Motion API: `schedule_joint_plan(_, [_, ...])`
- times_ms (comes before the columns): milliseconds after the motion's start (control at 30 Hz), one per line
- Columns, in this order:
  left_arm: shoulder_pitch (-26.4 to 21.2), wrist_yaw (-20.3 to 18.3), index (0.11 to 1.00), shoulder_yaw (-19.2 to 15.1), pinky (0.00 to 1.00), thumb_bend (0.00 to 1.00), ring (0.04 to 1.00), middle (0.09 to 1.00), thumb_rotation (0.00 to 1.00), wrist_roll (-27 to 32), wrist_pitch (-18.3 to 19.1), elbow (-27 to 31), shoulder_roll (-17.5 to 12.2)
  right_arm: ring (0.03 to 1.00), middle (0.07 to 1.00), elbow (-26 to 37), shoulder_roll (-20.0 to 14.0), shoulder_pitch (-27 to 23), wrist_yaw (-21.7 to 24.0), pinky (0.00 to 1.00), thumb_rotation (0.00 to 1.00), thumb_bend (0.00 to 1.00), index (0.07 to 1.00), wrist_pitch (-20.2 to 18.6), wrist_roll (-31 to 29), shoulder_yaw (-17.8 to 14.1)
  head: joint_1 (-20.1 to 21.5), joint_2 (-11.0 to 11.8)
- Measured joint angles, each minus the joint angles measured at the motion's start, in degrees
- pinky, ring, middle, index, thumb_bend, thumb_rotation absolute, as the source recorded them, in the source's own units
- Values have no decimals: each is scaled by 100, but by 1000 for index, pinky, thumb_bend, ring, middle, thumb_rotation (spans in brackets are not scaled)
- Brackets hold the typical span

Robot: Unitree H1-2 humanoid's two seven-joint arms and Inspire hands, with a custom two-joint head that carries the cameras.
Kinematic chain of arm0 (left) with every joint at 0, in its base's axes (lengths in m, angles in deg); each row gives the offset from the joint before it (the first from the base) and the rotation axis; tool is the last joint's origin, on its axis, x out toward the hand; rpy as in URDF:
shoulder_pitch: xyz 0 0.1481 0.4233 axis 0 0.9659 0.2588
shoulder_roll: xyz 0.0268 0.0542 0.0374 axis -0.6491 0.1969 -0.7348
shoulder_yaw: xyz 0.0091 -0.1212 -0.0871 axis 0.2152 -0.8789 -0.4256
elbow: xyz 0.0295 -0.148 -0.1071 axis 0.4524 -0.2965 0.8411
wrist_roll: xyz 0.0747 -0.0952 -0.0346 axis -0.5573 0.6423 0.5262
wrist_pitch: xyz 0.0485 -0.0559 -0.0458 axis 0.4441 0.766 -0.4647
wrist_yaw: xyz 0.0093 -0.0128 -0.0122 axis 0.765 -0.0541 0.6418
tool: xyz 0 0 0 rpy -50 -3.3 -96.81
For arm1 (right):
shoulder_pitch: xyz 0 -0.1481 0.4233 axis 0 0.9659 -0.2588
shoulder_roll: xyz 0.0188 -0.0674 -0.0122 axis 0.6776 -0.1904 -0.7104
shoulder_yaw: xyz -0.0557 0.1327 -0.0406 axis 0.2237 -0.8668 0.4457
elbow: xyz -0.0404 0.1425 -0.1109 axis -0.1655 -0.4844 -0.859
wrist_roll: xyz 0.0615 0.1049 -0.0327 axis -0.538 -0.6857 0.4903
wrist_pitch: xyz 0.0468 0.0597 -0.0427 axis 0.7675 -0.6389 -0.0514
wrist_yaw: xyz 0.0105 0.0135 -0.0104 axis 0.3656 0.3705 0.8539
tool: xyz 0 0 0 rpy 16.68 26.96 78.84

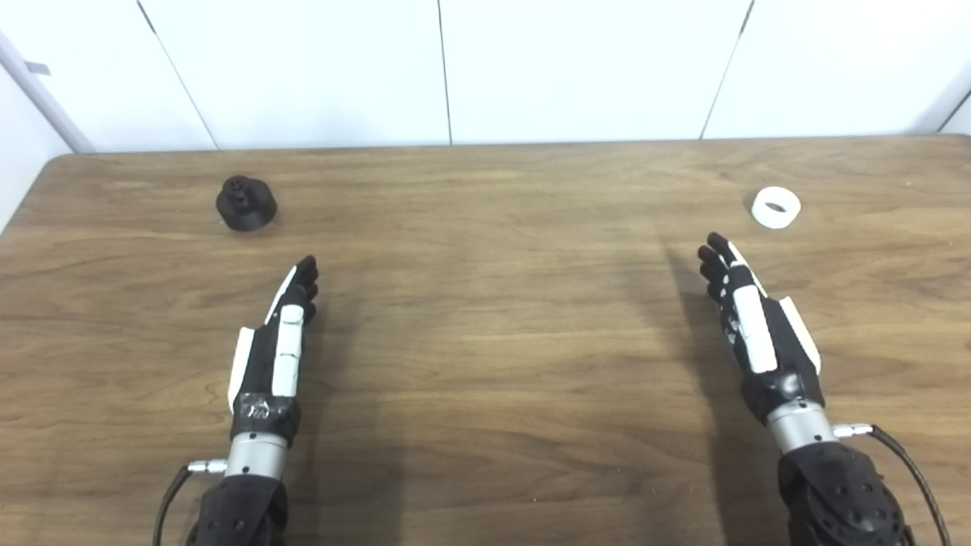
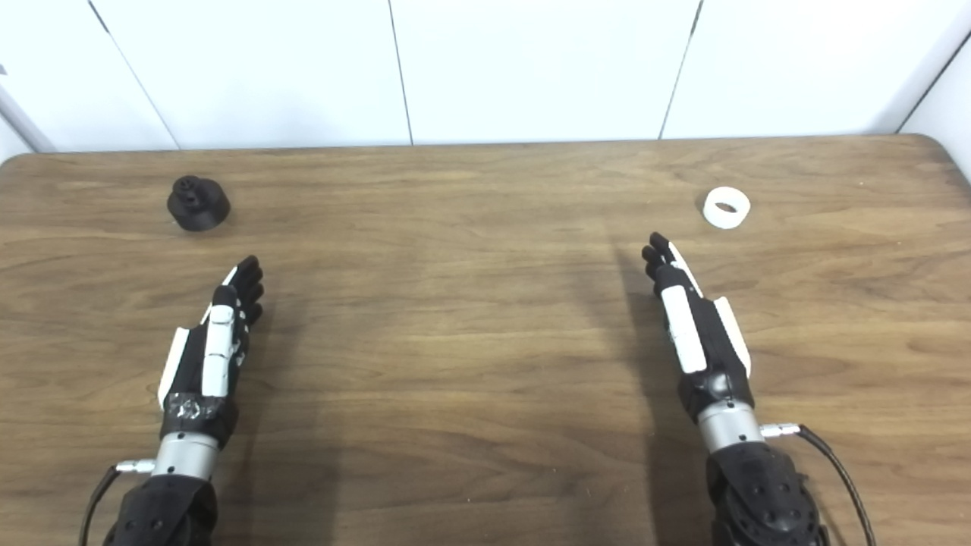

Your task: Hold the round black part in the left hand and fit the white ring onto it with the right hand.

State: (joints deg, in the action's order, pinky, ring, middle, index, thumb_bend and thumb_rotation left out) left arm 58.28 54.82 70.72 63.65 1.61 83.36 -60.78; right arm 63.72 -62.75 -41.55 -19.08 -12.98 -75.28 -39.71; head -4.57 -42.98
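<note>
The round black part (image 1: 246,202) stands on the wooden table (image 1: 485,318) at the far left, with a small knob on top. The white ring (image 1: 776,207) lies flat at the far right. My left hand (image 1: 277,341) hovers over the table, fingers stretched forward and holding nothing, a short way nearer and to the right of the black part. My right hand (image 1: 751,322) is likewise open and empty, fingers straight, just nearer and left of the ring. Neither hand touches either object.
A white panelled wall (image 1: 485,68) runs along the table's far edge. Cables (image 1: 903,455) trail from both wrists near the bottom of the picture.
</note>
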Motion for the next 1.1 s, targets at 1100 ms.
schedule_joint_plan(1100, [9,266,941,257,1000,520,986,951,1000,-285,-756,-483,75,970,954,-493,-202,51,53,1000,1000,573,970,727,-287,-46,-1159,1080])
